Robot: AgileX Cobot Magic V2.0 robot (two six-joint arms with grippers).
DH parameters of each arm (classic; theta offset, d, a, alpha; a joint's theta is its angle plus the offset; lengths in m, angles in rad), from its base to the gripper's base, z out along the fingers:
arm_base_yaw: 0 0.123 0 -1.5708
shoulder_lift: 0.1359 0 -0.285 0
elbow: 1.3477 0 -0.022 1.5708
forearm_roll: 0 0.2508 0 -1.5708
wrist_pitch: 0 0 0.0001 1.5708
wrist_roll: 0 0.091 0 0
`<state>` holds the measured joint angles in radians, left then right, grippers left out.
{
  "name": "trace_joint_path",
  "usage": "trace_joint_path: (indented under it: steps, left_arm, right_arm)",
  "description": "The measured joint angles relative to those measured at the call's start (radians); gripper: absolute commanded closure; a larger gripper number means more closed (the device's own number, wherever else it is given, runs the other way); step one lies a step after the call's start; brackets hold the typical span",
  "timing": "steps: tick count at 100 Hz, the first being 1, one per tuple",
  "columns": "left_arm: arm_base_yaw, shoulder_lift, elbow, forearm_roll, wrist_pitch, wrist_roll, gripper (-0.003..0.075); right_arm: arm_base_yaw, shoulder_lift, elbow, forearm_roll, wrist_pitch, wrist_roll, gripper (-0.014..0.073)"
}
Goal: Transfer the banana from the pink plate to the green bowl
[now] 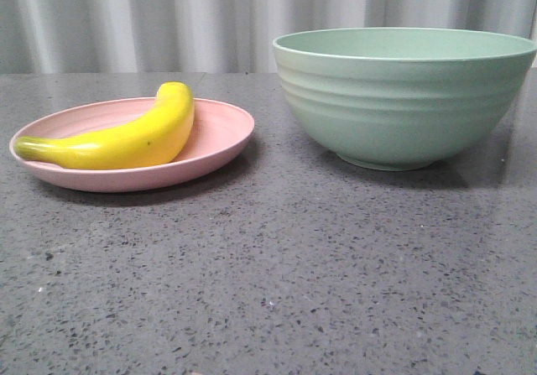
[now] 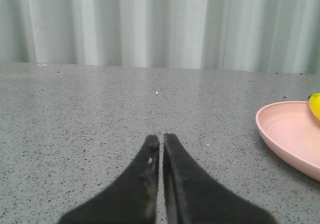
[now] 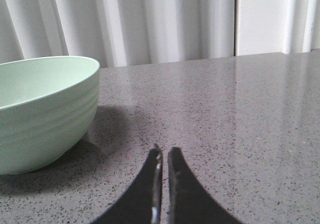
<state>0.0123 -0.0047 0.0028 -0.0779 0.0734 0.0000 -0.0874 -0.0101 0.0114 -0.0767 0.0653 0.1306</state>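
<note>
Resting on the shallow, matte pink plate (image 1: pixel 220 137), the glossy curved banana (image 1: pixel 126 138) is seen lying along the plate, greenish stem end at 9 o'clock. The plate is set on the speckled grey stone-like worktop (image 1: pixel 268 283), with the deep, ribbed sage-green bowl (image 1: pixel 401 98) apart at 3 o'clock. The left pincer (image 2: pixel 161 140) and the right pincer (image 3: pixel 164 153) are both clenched on nothing, black fingers nearly touching.
</note>
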Motion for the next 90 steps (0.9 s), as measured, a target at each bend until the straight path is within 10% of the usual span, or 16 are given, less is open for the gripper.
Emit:
trace_joint_path:
  steps: [90]
  left_arm:
    - [0.000, 0.292, -0.250, 0.034, -0.028, 0.000, 0.0741]
  right_arm:
    - [0.000, 0.438, -0.307, 0.068, 0.176, 0.000, 0.0652]
